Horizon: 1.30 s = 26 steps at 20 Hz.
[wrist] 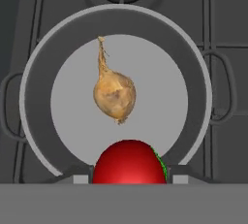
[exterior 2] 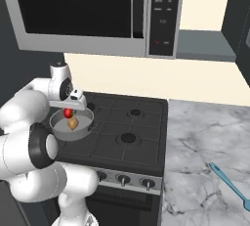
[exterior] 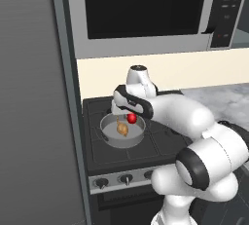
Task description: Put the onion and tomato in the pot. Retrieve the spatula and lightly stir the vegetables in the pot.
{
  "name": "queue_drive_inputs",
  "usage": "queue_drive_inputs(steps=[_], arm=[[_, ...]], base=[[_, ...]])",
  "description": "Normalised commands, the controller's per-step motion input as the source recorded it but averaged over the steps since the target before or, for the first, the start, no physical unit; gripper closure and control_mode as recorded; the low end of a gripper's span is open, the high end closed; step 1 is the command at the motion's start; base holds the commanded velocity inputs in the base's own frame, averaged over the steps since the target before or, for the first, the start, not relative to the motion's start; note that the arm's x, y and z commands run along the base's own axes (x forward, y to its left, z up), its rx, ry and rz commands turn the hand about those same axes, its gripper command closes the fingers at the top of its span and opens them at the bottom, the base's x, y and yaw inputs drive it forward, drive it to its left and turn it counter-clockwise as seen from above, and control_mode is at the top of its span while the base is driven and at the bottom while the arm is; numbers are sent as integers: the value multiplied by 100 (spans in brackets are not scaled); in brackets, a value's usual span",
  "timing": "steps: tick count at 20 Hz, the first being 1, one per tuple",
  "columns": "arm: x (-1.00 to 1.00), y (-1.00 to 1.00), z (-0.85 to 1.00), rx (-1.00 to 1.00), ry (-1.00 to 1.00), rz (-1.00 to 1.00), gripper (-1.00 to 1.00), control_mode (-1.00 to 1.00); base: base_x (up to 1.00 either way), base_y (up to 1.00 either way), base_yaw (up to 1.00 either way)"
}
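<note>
The grey metal pot (exterior: pixel 109 140) stands on the stove's front left burner. On its pale floor lies the golden-brown onion (wrist: pixel 114 96), its stem tip toward the top of the hand view. My gripper (wrist: pixel 129 175) hangs just above the pot, shut on the glossy red tomato (wrist: pixel 128 162), which sits between the two finger tips. From the base cameras the tomato (exterior: pixel 132 118) hovers over the onion (exterior: pixel 122 129). The teal spatula (exterior 2: pixel 229 183) lies far to the right on the marble counter, handle toward the stove.
The black stove (exterior 2: pixel 129 139) has four burners and a row of knobs (exterior 2: pixel 123 179) on its front. A microwave (exterior 2: pixel 93 12) hangs overhead. A tall grey panel (exterior: pixel 34 121) stands close on the stove's left. The marble counter (exterior 2: pixel 195 171) stretches to the right.
</note>
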Motion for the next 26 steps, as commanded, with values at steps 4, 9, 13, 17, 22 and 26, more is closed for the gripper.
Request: queue_drive_inputs(steps=[4,9,13,17,22,26], arm=[[20,1,-18,0,2,0,100,-100],[30,0,-26,0,5,0,100,-100],[16,0,-12,0,7,0,100,-100],[26,0,-13,0,8,0,100,-100],[16,0,-5,0,3,0,100,-100],[0,0,0,0,0,0,-100,-100]], base=[[0,0,0],[0,0,0],[0,0,0],[0,0,0],[0,0,0],[0,0,0]])
